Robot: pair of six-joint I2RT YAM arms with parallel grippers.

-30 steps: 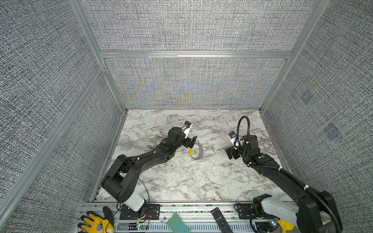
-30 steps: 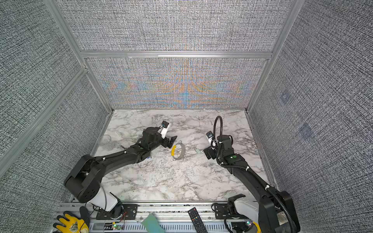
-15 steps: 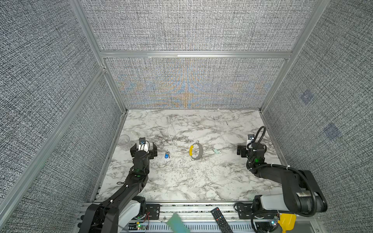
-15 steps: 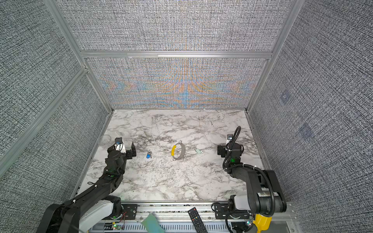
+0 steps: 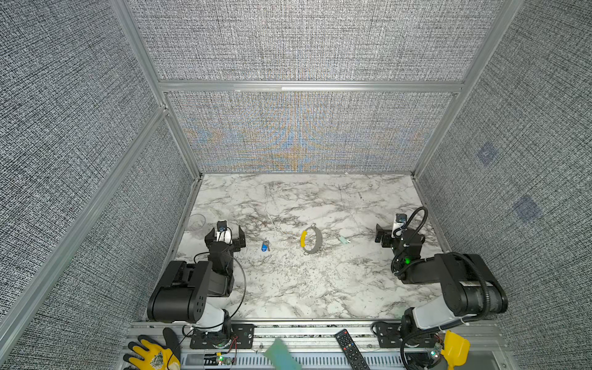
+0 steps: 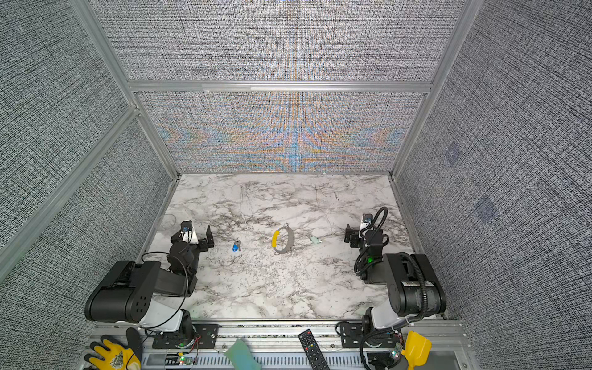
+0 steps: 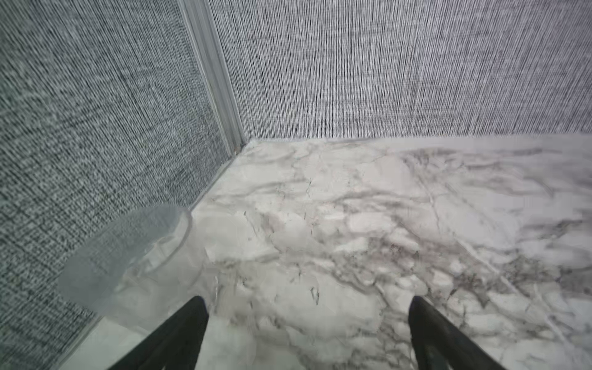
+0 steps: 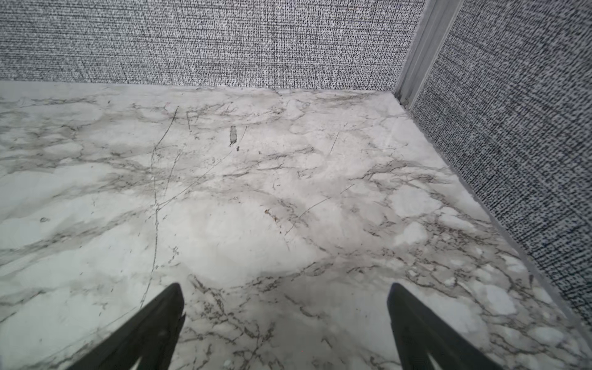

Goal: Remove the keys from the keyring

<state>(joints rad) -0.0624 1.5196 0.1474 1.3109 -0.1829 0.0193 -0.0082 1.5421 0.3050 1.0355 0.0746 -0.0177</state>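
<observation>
Left gripper [image 7: 307, 301] and right gripper [image 8: 285, 286]: jaws wide apart, both empty

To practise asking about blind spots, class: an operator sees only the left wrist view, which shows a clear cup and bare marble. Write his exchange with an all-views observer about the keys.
Operator: Where are the keys?
Observer: The blue key lies loose on the marble, between the left gripper and the keyring.
Operator: And the other?
Observer: The mint key lies beyond the keyring, nearer the right gripper, apart from the ring.
</observation>
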